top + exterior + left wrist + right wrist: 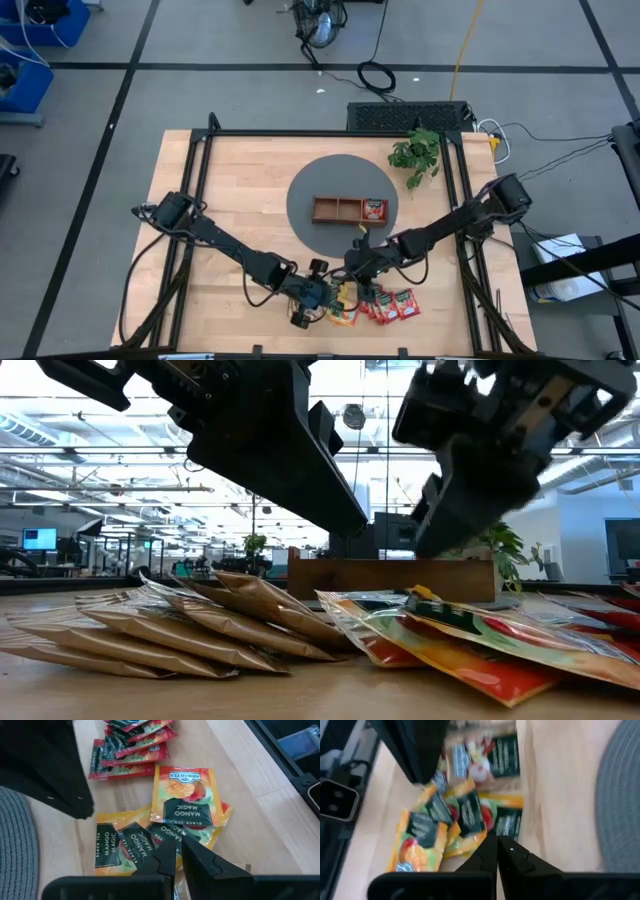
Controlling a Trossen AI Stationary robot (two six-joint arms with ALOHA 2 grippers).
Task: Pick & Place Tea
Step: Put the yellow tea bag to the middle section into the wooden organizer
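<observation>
The left gripper [179, 851] is down over the orange sachets [185, 797], its fingers [202, 860] drawn almost together with only a thin slit between them; whether a sachet edge is pinched there cannot be told. Right at its tips lie several overlapping orange mango packets, one lying flat on top just ahead. Beyond those, further from the gripper, the red sachets [131, 750] fan out on the bare table [250, 815].

The right gripper [497, 851] hangs close beside the left one, over the same heap, its fingers [517, 857] likewise nearly closed, with nothing clearly between them. Orange packets [465, 817] lie straight ahead of its tips, and green-and-tan ones [502, 755] sit past them.

From above, the whole pile of tea [375, 305] sits at the near table edge under both grippers. Behind the right gripper [362, 262], on the grey mat [300, 205], stands the tray [350, 210], with one red sachet [375, 209] in its right-hand compartment. Further back is the plant [416, 153].
</observation>
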